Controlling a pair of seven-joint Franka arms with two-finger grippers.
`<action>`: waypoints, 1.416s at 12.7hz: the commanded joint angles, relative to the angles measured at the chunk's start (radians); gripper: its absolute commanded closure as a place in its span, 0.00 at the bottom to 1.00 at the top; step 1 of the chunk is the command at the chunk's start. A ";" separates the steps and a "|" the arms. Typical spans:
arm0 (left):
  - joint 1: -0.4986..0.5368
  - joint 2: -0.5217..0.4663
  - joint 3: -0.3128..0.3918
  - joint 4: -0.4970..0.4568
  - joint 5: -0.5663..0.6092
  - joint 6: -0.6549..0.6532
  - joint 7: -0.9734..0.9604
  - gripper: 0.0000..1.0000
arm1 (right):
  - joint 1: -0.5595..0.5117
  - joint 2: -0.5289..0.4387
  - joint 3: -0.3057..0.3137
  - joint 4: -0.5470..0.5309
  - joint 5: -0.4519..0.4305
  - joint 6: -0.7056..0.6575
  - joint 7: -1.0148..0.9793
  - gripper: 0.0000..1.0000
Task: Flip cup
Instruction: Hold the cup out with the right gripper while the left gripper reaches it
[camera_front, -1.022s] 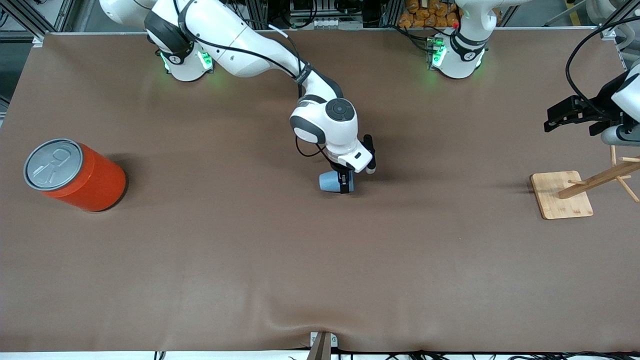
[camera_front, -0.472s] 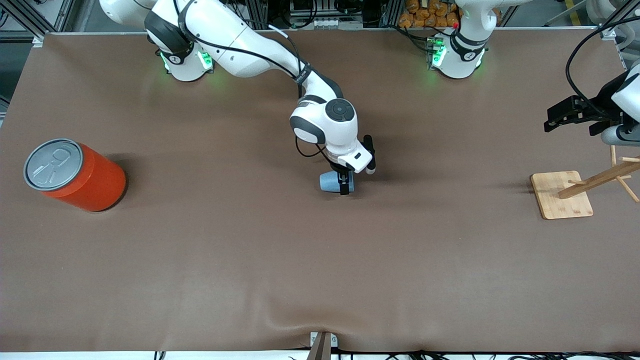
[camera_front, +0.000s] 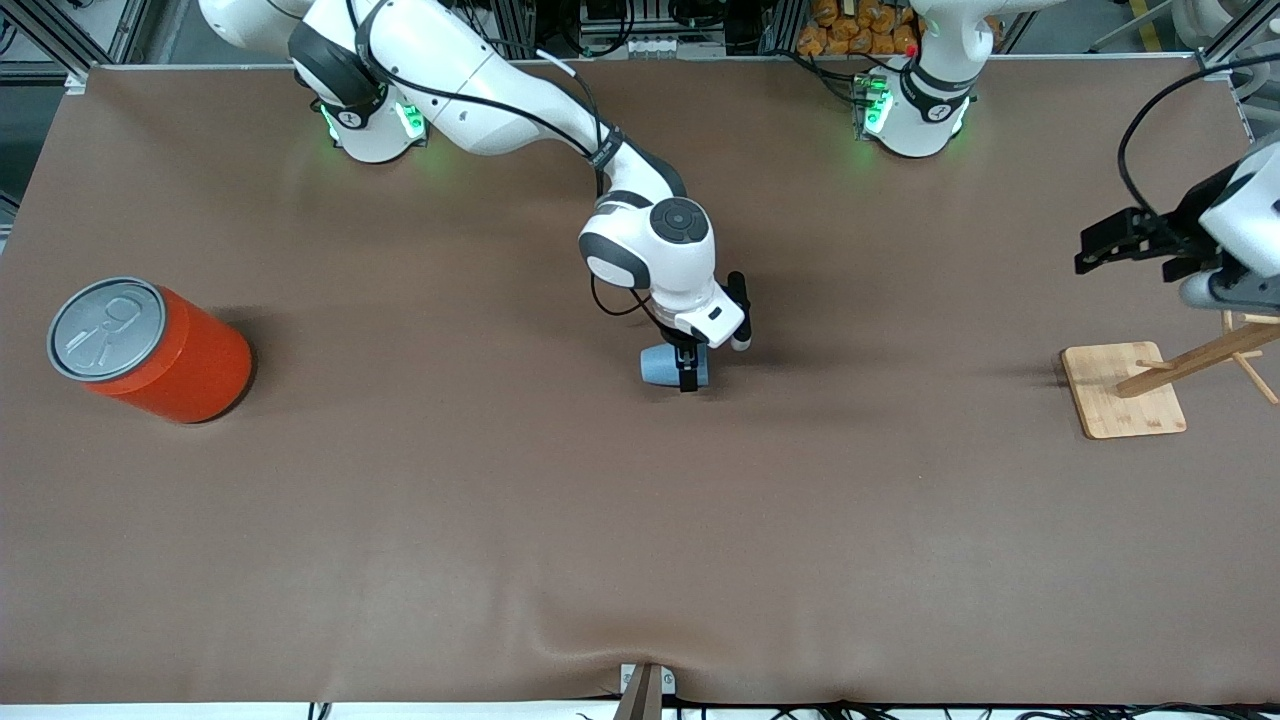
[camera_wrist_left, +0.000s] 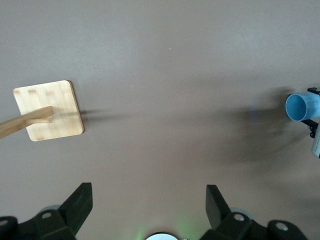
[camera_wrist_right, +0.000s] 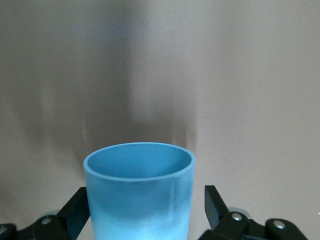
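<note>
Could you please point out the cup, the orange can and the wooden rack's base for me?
cup (camera_wrist_right: 139, 200): right wrist view, on its outer wall.
orange can (camera_front: 185, 365): front view, on its orange side.
wooden rack's base (camera_front: 1105, 400): front view, on the bare flat board.

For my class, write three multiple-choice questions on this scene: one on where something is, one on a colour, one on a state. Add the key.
1. Where is the cup?
A. On the wooden stand
B. Between the right gripper's fingers, near the table's middle
C. On top of the can

2. What colour is the body of the can?
A. Green
B. Blue
C. Orange

3. What state is the left gripper in?
A. Open, holding nothing
B. Shut on the cup
C. Shut on the stand

Key:
1 B: the right wrist view shows the cup between that gripper's spread fingers.
2 C: its side is orange under a grey lid.
3 A: the left wrist view shows its fingers wide apart over bare table.
</note>
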 joint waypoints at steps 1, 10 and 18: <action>-0.001 0.080 -0.002 0.018 -0.052 -0.004 0.012 0.00 | -0.003 -0.018 0.009 0.012 -0.010 -0.012 0.011 0.00; -0.059 0.273 -0.026 -0.188 -0.405 0.178 -0.005 0.00 | -0.108 -0.132 0.159 0.018 -0.004 -0.254 0.011 0.00; -0.341 0.499 -0.028 -0.284 -0.831 0.598 0.092 0.00 | -0.381 -0.281 0.172 0.070 0.102 -0.417 0.007 0.00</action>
